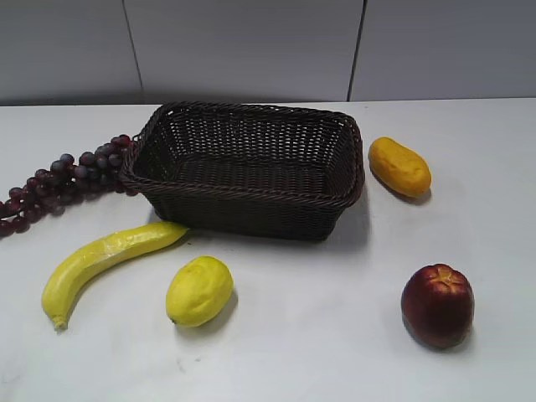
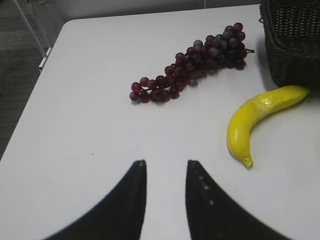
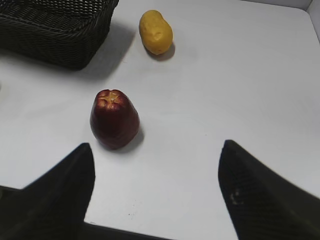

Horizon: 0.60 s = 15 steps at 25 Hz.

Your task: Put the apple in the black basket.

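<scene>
The dark red apple [image 1: 437, 304] stands upright on the white table at the front right, apart from everything. In the right wrist view the apple [image 3: 114, 119] lies ahead and left of my right gripper [image 3: 157, 147], which is open wide and empty. The black basket [image 1: 248, 167] stands empty at the table's middle back; a corner of the basket shows in the right wrist view [image 3: 55, 25] and in the left wrist view [image 2: 295, 42]. My left gripper [image 2: 165, 162] is open and empty above bare table. Neither gripper shows in the exterior view.
A yellow banana [image 1: 105, 258] and a lemon [image 1: 199, 290] lie in front of the basket. Dark red grapes [image 1: 63, 177] lie against its left side. An orange-yellow oblong fruit [image 1: 399, 166] lies to its right. The table's left edge shows in the left wrist view.
</scene>
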### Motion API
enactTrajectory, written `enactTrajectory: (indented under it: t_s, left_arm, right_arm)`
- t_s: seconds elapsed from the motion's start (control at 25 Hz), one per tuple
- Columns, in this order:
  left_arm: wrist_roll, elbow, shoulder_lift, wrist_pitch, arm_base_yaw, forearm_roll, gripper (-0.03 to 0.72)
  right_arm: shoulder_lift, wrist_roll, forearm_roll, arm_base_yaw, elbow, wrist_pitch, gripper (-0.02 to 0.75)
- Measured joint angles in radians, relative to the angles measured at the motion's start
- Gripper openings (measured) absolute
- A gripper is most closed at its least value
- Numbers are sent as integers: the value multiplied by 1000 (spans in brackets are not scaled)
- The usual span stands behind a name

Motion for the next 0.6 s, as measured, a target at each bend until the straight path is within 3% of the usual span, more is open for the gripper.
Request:
enactTrajectory:
  t_s: [0.6]
  left_arm:
    - [0, 0, 0, 0, 0, 1, 202]
  right_arm:
    - [1, 2, 0, 0, 0, 1, 582]
